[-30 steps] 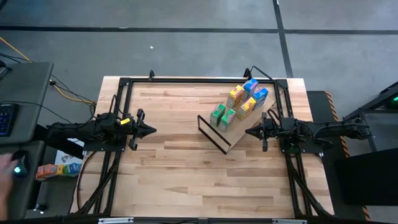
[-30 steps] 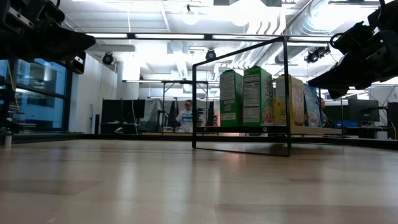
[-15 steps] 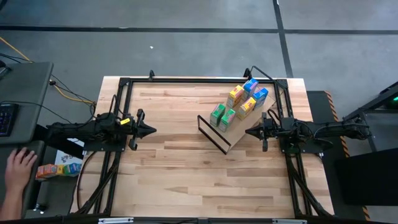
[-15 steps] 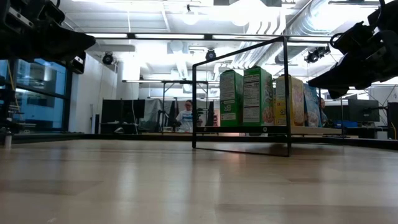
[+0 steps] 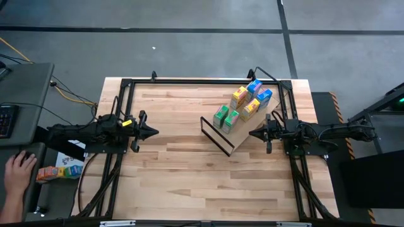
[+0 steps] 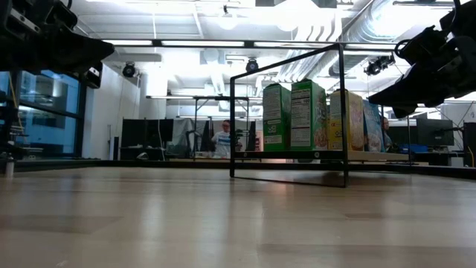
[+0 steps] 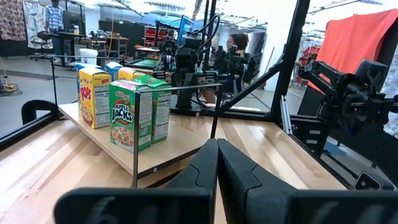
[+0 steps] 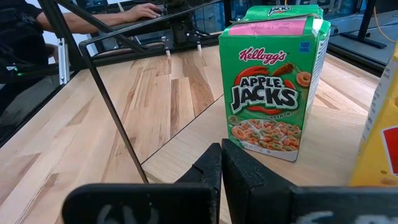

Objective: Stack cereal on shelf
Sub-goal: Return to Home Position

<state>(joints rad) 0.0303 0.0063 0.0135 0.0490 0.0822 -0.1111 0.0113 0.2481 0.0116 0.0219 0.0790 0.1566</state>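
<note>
We are seeing the shelf [image 5: 240,133] lying askew near the desk's [image 5: 177,183] right edge. The six cereal boxes [image 5: 250,109] are standing on it in pairs: green next to the black frame [image 5: 216,136], yellow-orange in the middle, blue at the other end. The left fingers [image 7: 202,168] are hovering pressed together over the desk's left side. The right fingers [image 8: 211,171] are hovering pressed together just beside the shelf, holding nothing

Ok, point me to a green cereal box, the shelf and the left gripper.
green cereal box [image 8: 273,93], right wrist view, on its printed front face.
shelf [image 5: 237,137], high view, on bare board beside the boxes.
left gripper [image 5: 155,132], high view, at its fingertips.
</note>
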